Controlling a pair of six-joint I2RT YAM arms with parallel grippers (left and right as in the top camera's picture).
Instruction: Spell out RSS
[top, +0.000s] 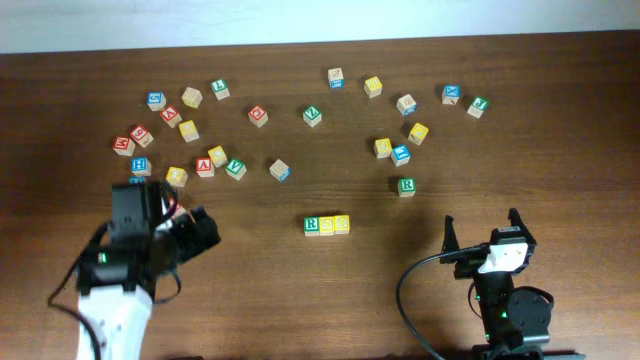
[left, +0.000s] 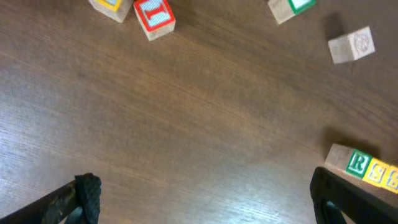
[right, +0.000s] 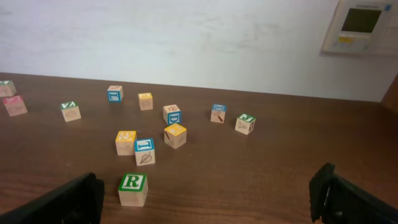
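Observation:
Three cubes stand touching in a row at the table's middle: a green R cube (top: 312, 225), then two yellow-faced cubes (top: 328, 225) (top: 342, 224). The left wrist view shows the R cube (left: 356, 162) and the yellow cubes (left: 380, 173) at its right edge; the R is plain to read. My left gripper (top: 205, 229) is open and empty, left of the row. My right gripper (top: 482, 229) is open and empty, right of the row. A second green R cube (top: 406, 186) stands apart; it also shows in the right wrist view (right: 133, 188).
Several other letter cubes lie scattered across the far half of the table, a cluster at the far left (top: 188, 130) and another at the far right (top: 400, 153). A white wall (right: 186, 37) with a wall panel (right: 364, 25) stands behind the table.

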